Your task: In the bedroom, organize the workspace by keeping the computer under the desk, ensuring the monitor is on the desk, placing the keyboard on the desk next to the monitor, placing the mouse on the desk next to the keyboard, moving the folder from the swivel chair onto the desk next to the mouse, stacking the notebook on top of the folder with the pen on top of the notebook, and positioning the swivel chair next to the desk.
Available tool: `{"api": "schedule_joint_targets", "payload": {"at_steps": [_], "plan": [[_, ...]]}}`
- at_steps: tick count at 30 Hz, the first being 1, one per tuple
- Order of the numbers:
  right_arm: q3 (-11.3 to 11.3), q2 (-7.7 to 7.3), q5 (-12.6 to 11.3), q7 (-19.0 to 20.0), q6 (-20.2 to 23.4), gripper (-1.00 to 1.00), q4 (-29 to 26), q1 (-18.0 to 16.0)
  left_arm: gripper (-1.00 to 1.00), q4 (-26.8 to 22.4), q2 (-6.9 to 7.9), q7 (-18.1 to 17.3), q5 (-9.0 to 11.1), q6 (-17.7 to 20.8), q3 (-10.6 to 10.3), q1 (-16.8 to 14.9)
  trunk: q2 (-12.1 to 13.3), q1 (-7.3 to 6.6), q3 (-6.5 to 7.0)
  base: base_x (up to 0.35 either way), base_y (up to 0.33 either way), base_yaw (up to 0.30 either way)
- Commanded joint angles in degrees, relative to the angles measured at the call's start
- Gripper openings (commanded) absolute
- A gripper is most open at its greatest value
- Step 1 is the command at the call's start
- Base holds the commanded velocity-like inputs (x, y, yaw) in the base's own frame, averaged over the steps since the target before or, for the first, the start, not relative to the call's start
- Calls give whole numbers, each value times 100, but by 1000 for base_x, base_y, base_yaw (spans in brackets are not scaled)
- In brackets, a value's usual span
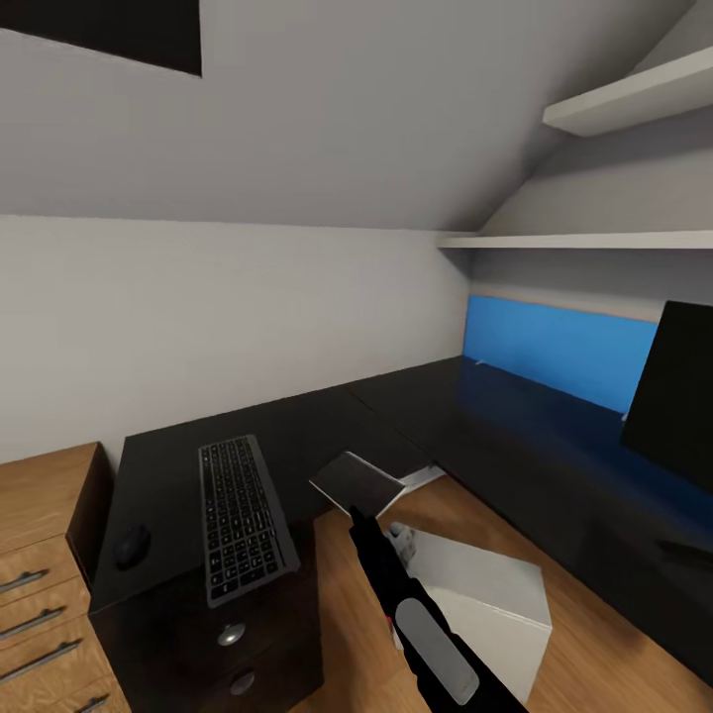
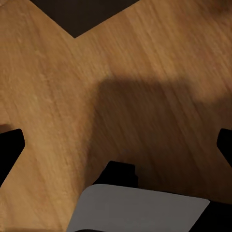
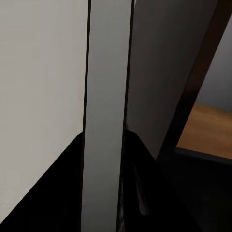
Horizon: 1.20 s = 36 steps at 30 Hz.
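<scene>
Keyboard (image 1: 246, 518) lay lengthwise on the near left wing of the black worktop (image 1: 327, 416), a dark mouse (image 1: 130, 544) just to its left. Computer (image 1: 485, 594) sat on the wood floor (image 1: 342, 604) in the worktop's inner corner, right of the drawers. One dark arm (image 1: 416, 619) reached up the middle, a flat grey panel (image 1: 356, 482) at its tip above the tower; whether that gripper was apart or together, cannot tell. Monitor (image 1: 675, 396) stood at far right, blue panel (image 1: 560, 352) upright against the wall behind it. Left gripper's (image 2: 116, 145) fingers (image 2: 10, 145) spread wide over bare floor.
</scene>
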Motion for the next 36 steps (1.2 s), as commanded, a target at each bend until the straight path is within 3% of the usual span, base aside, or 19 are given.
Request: {"api": "schedule_joint_targets", "payload": {"at_steps": [1, 7, 12, 18, 25, 33, 36], "plan": [[17, -2, -69, 40, -37, -100, 6, -6, 100, -10, 6, 50, 26, 36, -48, -6, -3, -1, -6, 0, 0, 26], [18, 4, -90, 52, -35, -100, 11, 1, 100, -12, 7, 48, 25, 36, -46, -5, -3, -1, -6, 0, 0, 7], [10, 6, -267, 54, -35, -100, 13, 9, 100, -12, 7, 50, 25, 36, -46, -4, -3, -1, -6, 0, 0, 0], [-6, -10, -718, 60, -40, -100, 18, 11, 100, -14, 7, 53, 24, 31, -45, -4, -3, -1, -6, 0, 0, 0], [-10, -10, -970, 54, -40, -100, 18, 11, 100, -14, 7, 50, 25, 32, -47, -5, -3, -1, -6, 0, 0, 0], [-13, -17, -1636, 53, -38, -100, 17, 11, 100, -14, 7, 49, 25, 29, -47, -3, -3, -1, -6, 0, 0, 0], [-9, -19, -1768, 53, -36, -100, 11, 11, 100, -15, 7, 49, 25, 29, -48, -4, -3, -1, -6, 0, 0, 0]]}}
